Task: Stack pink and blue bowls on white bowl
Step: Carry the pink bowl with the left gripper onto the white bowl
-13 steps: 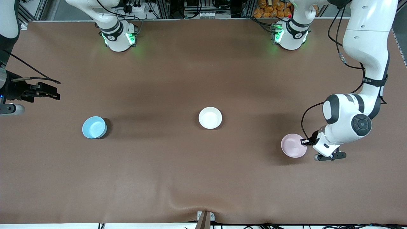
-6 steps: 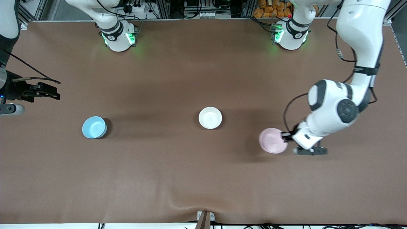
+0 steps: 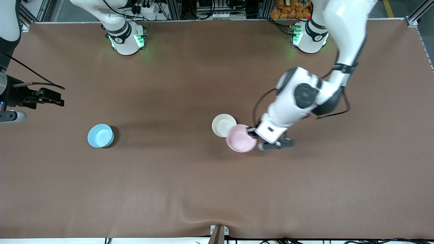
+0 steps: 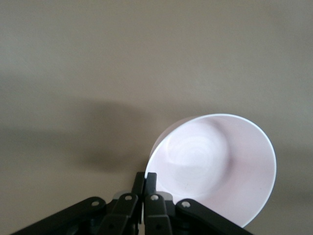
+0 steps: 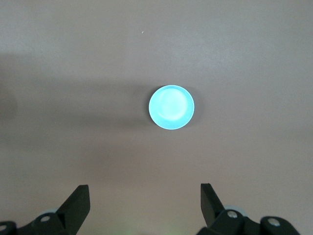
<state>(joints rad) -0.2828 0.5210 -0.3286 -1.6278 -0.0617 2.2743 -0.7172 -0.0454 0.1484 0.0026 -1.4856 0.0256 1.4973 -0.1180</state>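
My left gripper (image 3: 252,133) is shut on the rim of the pale pink bowl (image 3: 240,142) and holds it in the air, partly over the white bowl (image 3: 222,124) at the table's middle. In the left wrist view the fingers (image 4: 145,182) pinch the pink bowl's (image 4: 215,166) rim; the white bowl is hidden there. The light blue bowl (image 3: 100,135) sits on the table toward the right arm's end; it also shows in the right wrist view (image 5: 171,107). My right gripper (image 3: 51,97) is open and empty, waiting high above that end of the table (image 5: 145,200).
The brown table cover (image 3: 190,189) has a wrinkle near its edge closest to the front camera. The two arm bases (image 3: 126,39) stand along the table's other long edge.
My left gripper has carried the pink bowl from the left arm's end of the table toward the middle, until it overlaps the white bowl. The right arm has not moved.
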